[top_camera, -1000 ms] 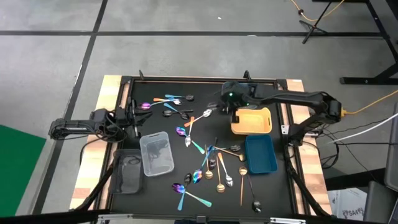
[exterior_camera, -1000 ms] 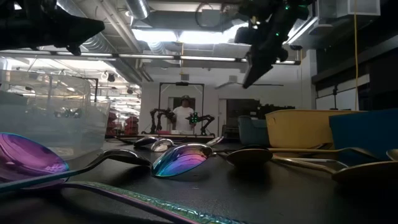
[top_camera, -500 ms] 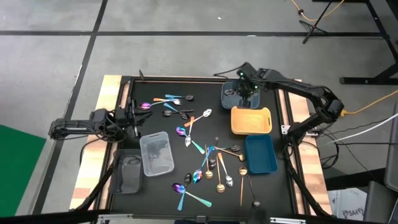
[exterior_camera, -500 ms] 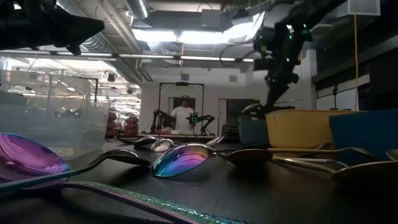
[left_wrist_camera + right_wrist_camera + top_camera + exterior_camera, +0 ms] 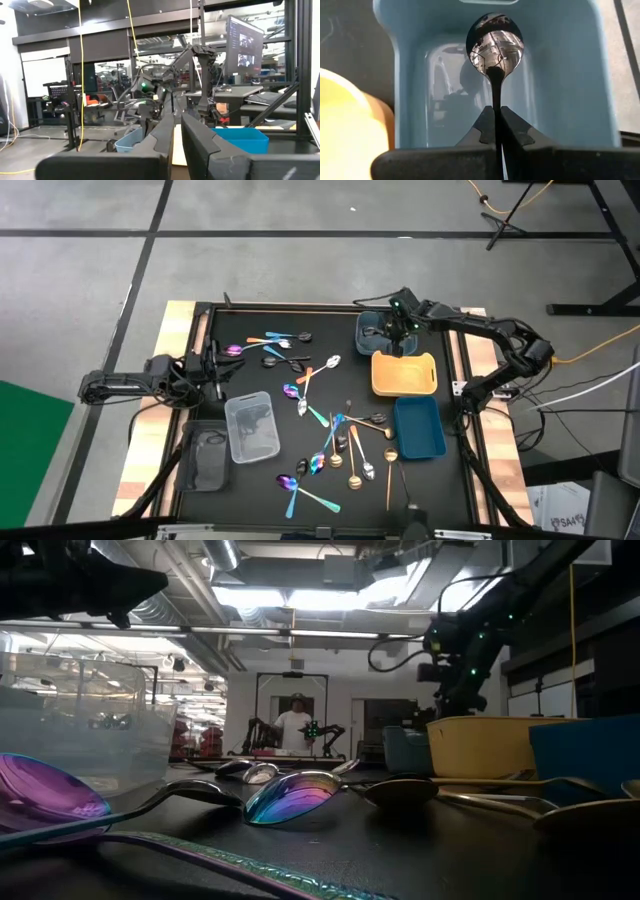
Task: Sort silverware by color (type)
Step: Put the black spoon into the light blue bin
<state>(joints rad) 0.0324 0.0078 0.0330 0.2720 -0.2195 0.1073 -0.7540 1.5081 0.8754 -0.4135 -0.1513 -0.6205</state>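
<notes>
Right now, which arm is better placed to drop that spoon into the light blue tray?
The right. Its gripper already pinches the black spoon over the light blue tray. The left gripper waits at the table's left edge.

High cam looks straight down on the whole table [image 5: 230, 325]; low cam sits at tabletop level, facing the room. Left wrist cam looks forward, right wrist cam looks down, both catching the pale blue tray [image 5: 570, 75].

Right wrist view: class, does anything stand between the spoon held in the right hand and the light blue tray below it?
Nothing visible does. The right hand is shut on the black spoon, whose bowl hangs directly over the light blue tray. The tray floor beneath it looks bare. The yellow tray sits off to one side.
</notes>
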